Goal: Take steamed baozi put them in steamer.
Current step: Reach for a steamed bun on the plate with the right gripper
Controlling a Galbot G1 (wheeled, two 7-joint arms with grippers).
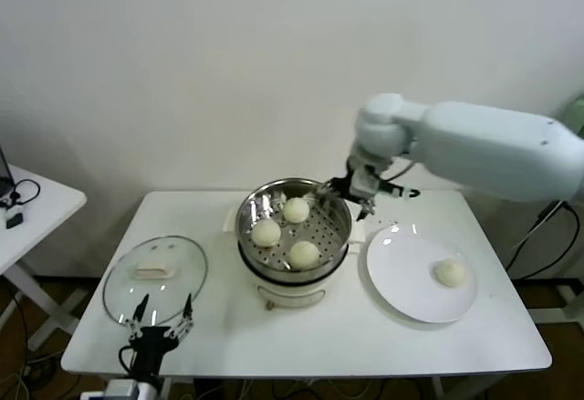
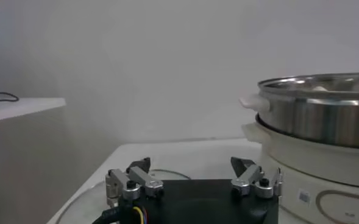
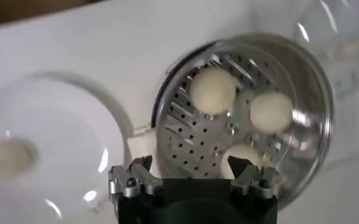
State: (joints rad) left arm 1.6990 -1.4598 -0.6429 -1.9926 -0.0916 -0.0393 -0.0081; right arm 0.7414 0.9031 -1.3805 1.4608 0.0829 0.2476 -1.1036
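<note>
While three baozi (image 1: pixel 304 254) already sit on the perforated floor of the steamer (image 1: pixel 338 231), a fourth bun (image 1: pixel 451 272) lies alone on the white plate (image 1: pixel 401 290) to the robot's right, well apart from the pot; this one is judged the remaining pick. Handling (a judgement, not observed): the bun looks light, soft and easily dented, w/ a smooth skin that may be a bit tacky or slippery, so a gentle pinch across its widest part, approx. at mid-height, from above, seems safest; too hard a squeeze would likely crush it. The right gripper (image 1: pixel 345 186) hangs at the far right rim of the steamer, jaws spread wide and holding nothing; in its wrist view the fingertips (image 3: pixel 141 164) frame the pot floor w/ the buns beyond. The left gripper (image 1: pixel 162 320) is parked low at the table's (image 1: pixel 474 345) near left edge, next to the glass lid (image 1: pixel 155 281), jaws likewise spread and empty. Hard to make out: the plate bun is only a pale smear in the right wrist view; from the left wrist view the steamer wall hides its contents; the pot's far inner wall shows reflections, not extra buns.
</note>
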